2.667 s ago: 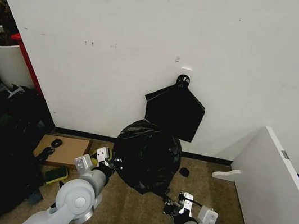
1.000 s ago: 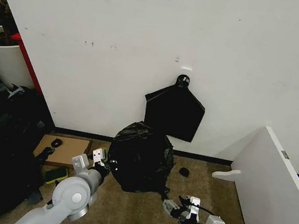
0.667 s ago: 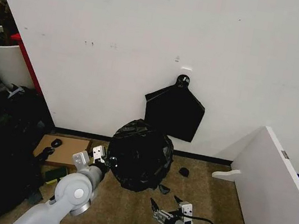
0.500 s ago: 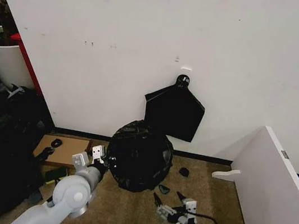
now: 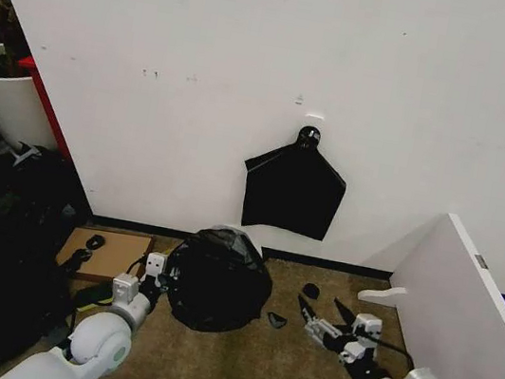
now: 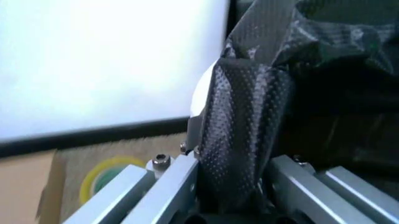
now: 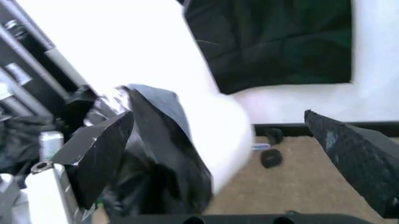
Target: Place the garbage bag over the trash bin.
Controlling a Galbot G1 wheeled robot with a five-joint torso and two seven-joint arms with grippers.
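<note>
Since the earlier frame: right end effector [image 5: 321, 316] has let go and drawn back rightward, fingers spread; garbage bag [image 5: 217, 278] has sunk lower and shifted left. Bag now sits draped over the trash bin by the wall, below the flat black bag [image 5: 293, 191]. Left end effector [image 6: 234, 186] is clamped on the bag's left edge (nearer arm); right one stands apart from it. Left wrist view shows the pinched film. Trash bin [image 7: 212, 135]: pale wall beside the bag, right wrist view.

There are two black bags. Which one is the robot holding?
The crinkly garbage bag on the trash bin; the left tool is pinching its edge. The flat black bag hangs on the wall, untouched.
</note>
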